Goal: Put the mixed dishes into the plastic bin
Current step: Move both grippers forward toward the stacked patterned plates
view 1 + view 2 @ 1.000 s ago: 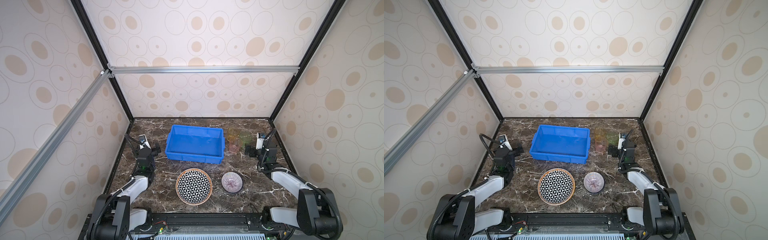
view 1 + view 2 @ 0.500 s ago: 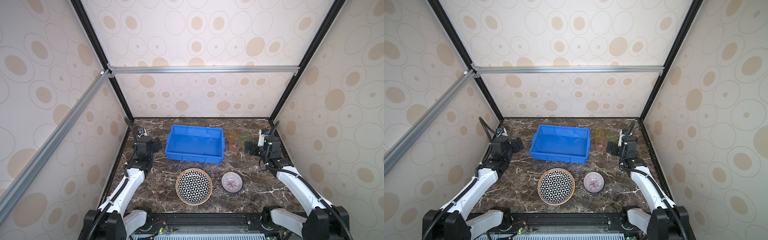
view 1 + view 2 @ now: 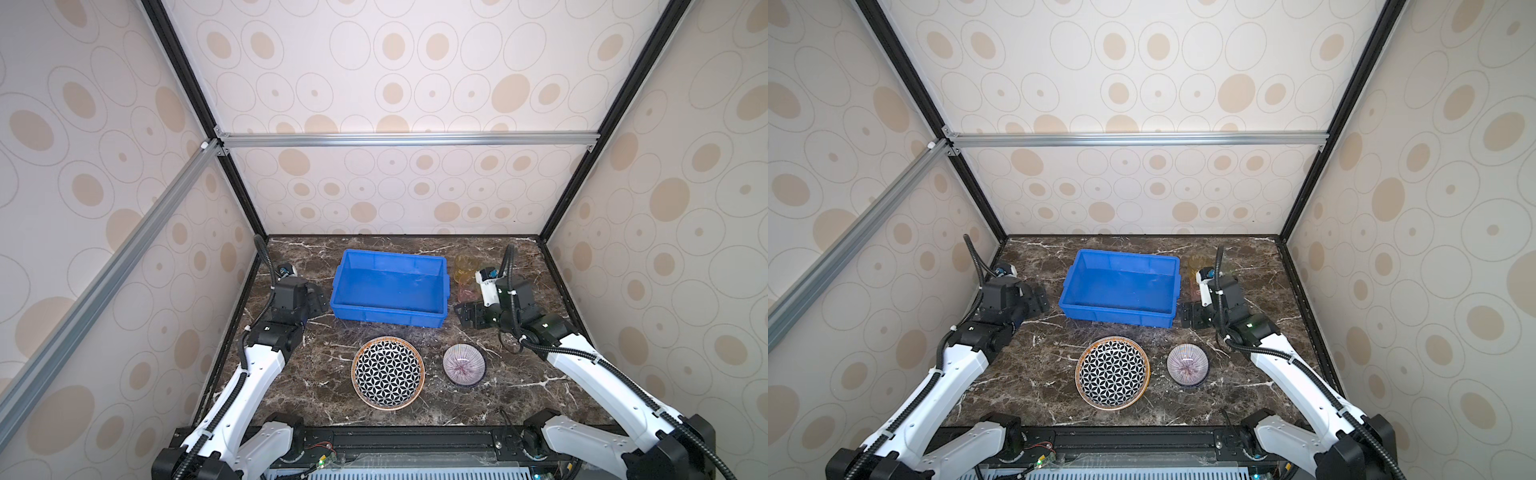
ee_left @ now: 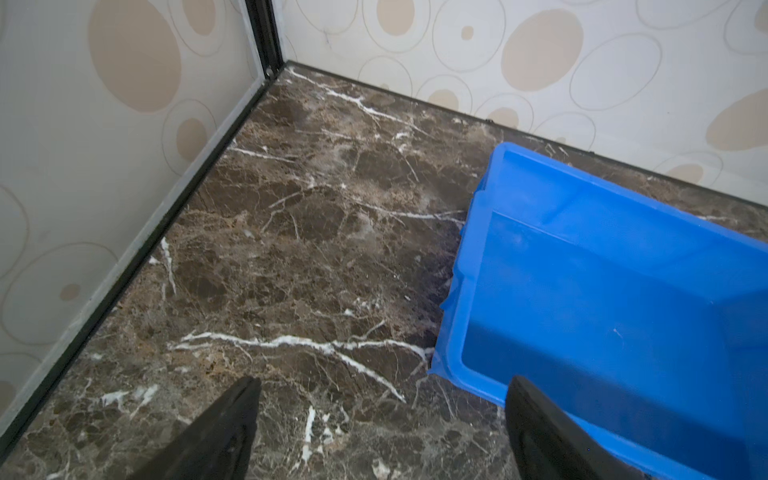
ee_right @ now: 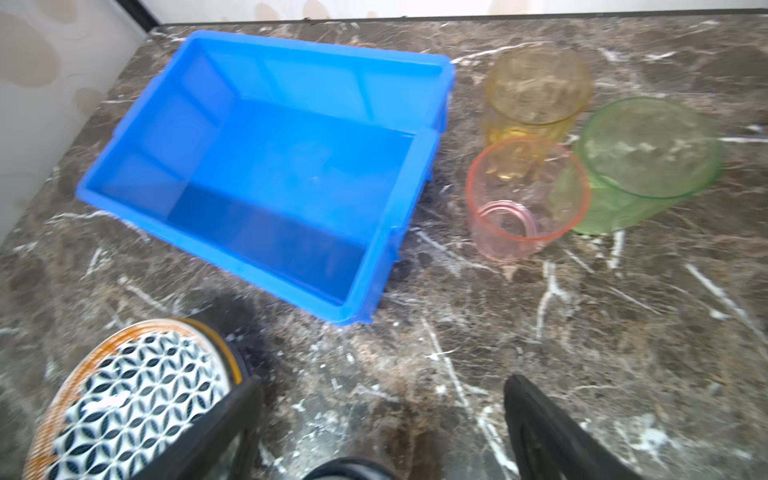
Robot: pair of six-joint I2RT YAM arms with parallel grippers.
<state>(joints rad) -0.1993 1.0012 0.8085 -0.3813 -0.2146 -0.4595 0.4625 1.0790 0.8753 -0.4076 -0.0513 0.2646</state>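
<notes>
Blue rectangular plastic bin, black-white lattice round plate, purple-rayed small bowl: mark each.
blue plastic bin point(image 3: 390, 318): in a top view, front wall.
black-white lattice plate point(image 3: 388, 372): in a top view, centre.
purple-rayed bowl point(image 3: 464, 365): in a top view, centre.

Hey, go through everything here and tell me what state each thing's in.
blue plastic bin: upright, empty
lattice plate: face up, outside bin
purple-rayed bowl: upright, outside bin
yellow tumbler: upright, empty
pink tumbler: upright, empty
green tumbler: upright, empty
left gripper: open, empty
right gripper: open, empty
</notes>
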